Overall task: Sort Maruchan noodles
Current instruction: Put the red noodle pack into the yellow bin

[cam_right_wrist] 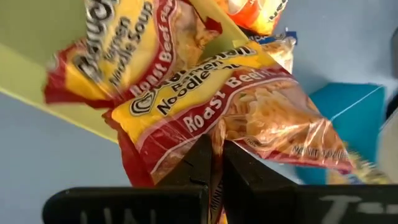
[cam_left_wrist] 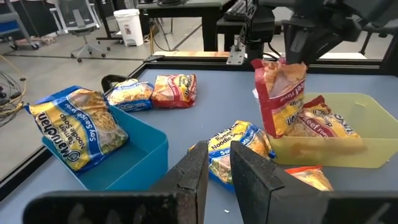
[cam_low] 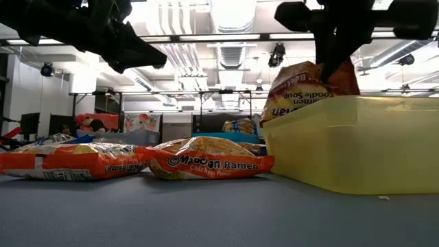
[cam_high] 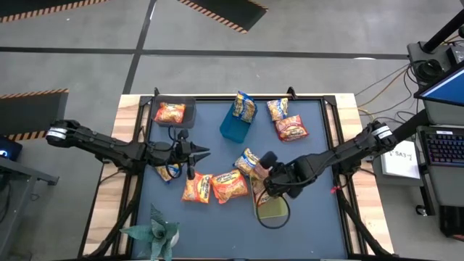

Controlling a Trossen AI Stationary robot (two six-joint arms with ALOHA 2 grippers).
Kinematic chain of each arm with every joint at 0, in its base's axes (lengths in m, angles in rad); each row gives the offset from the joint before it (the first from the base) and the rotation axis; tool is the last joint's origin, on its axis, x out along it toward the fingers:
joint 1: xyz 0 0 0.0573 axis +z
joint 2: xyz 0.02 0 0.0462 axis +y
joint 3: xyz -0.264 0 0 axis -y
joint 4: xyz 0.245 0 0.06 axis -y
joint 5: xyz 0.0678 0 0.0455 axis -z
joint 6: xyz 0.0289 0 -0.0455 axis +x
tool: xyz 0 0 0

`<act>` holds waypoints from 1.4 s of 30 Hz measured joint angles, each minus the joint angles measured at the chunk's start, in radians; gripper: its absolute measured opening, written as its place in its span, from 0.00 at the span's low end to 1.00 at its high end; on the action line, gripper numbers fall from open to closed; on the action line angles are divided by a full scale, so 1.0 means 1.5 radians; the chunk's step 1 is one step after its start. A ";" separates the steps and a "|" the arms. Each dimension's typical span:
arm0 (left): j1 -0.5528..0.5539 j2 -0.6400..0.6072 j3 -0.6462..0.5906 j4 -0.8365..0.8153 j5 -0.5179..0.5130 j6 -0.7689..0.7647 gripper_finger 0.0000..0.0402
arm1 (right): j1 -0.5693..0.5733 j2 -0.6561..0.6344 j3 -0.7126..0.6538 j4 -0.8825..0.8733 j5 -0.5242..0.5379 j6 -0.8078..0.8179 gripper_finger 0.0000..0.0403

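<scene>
My right gripper (cam_right_wrist: 217,165) is shut on a red Roast Beef packet (cam_left_wrist: 281,99) and hovers above the yellow-green bin (cam_high: 274,210) near the table's near edge. A second red packet (cam_left_wrist: 323,124) lies inside that bin. My left gripper (cam_left_wrist: 219,165) hangs empty over the table's left middle (cam_high: 201,152), with a narrow gap between its fingers. Two orange packets (cam_high: 214,186) lie flat between the arms, with a blue-and-yellow packet (cam_high: 249,161) beside them. Another blue-and-yellow packet (cam_left_wrist: 78,127) leans in the blue bin (cam_high: 233,127). My right gripper pinches the red packet between its two fingers by the middle of its long side, coming from above and pointing down. The packet hangs upright below the fingers, and its lower end (cam_left_wrist: 280,130) dips inside the yellow-green bin, next to the packet lying there.
A dark bin (cam_high: 174,112) at the far left holds an orange packet. A red packet (cam_high: 292,129) and a blue-and-yellow one (cam_high: 278,109) lie at the far right. One more packet (cam_high: 168,172) lies under my left arm. A paper plant (cam_high: 154,232) stands at the near left edge.
</scene>
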 joint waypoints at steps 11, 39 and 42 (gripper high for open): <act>0.000 0.000 0.000 0.000 0.000 0.000 0.13 | 0.007 0.000 0.000 0.000 0.010 -0.165 0.02; 0.000 0.000 0.000 0.013 -0.006 0.003 0.13 | 0.007 -0.001 0.001 0.096 0.002 -0.012 0.18; 0.000 0.000 0.000 0.016 -0.006 0.003 0.13 | 0.007 0.000 0.001 0.101 -0.031 -0.015 0.15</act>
